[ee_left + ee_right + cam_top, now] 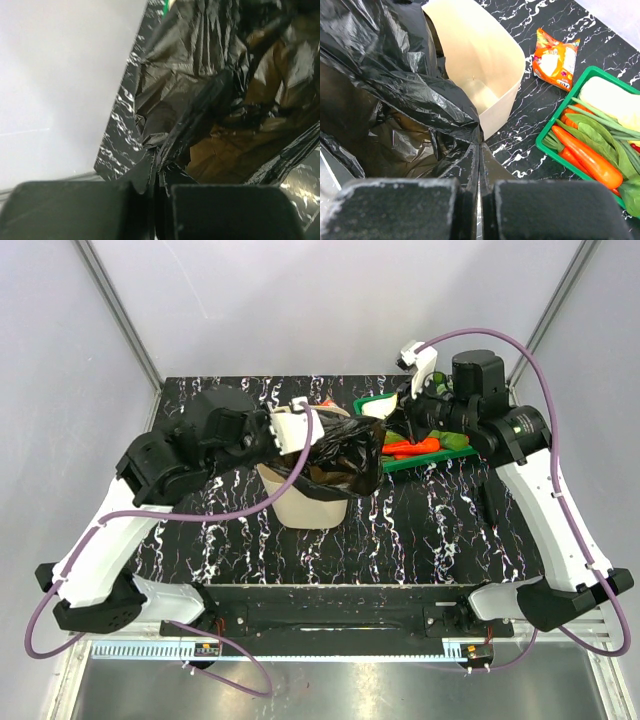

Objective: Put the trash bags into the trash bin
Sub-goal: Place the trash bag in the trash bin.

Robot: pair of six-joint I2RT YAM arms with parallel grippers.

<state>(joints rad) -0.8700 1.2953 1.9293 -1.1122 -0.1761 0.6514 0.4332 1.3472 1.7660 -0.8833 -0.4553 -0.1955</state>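
Note:
A glossy black trash bag [342, 452] hangs spread open over the cream trash bin [305, 505], which stands upright near the table's middle. My left gripper [292, 440] is shut on the bag's left edge; the left wrist view shows a twisted fold [200, 115] pinched at the tips [159, 172]. My right gripper [383, 435] is shut on the right edge. In the right wrist view the bag [395, 75] drapes over the left side of the bin [492, 65], and the plastic is nipped at the tips [480, 149]. Part of the bin's inside shows.
A green tray [430, 462] of carrots [412, 448] and greens sits right of the bin, its rim [560, 159] close to my right gripper. An orange snack wrapper [555, 57] lies on the black marbled table [530, 110] beyond the bin. White walls enclose the table.

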